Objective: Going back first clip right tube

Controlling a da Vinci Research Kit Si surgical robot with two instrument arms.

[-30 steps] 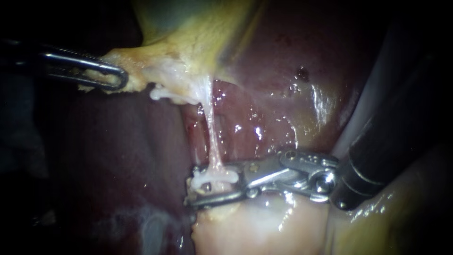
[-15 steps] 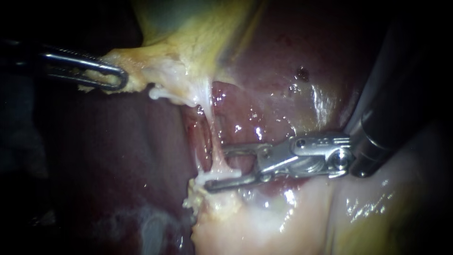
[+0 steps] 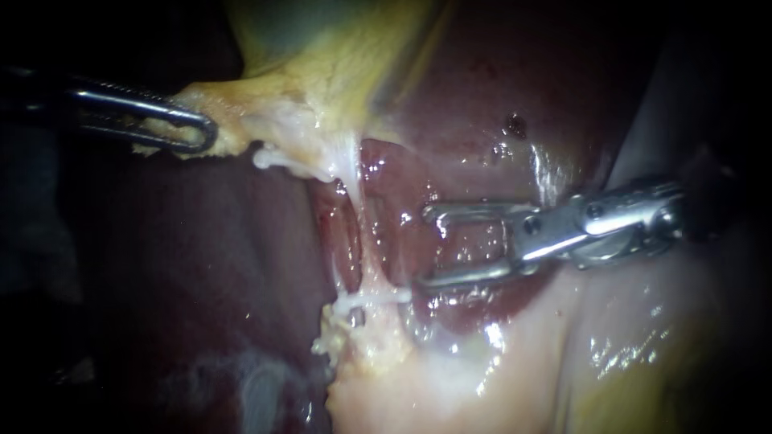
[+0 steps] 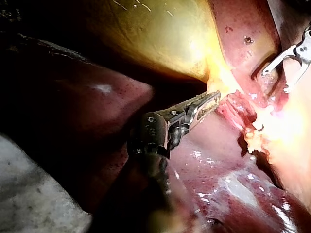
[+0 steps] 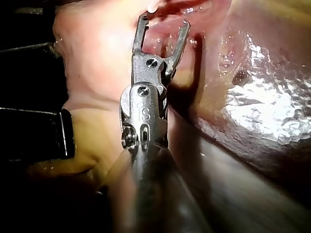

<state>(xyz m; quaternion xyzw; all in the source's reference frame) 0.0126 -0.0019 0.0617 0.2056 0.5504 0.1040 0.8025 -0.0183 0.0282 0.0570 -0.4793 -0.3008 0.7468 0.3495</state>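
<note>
the right instrument (image 3: 425, 247) holds its two slotted jaws spread apart, gripping nothing, with wet liver (image 3: 482, 104) showing through the gap. in the right wrist view the same jaws (image 5: 163, 22) stand open ahead of pink tissue. the lower jaw's tip lies just beside the white clip (image 3: 371, 299), on the side its shaft comes in from; i cannot tell whether they touch. the clip sits crosswise on the lower end of a thin pale tube (image 3: 363, 233), which runs straight up from the clip to the yellowish gallbladder (image 3: 322, 64). whether this is the right tube is not clear. below the clip lies pale fatty tissue (image 3: 418, 378). well apart from the clip, higher and on its other side, the left instrument (image 3: 191, 133) has its jaws clamped on the gallbladder's ragged pale edge.
</note>
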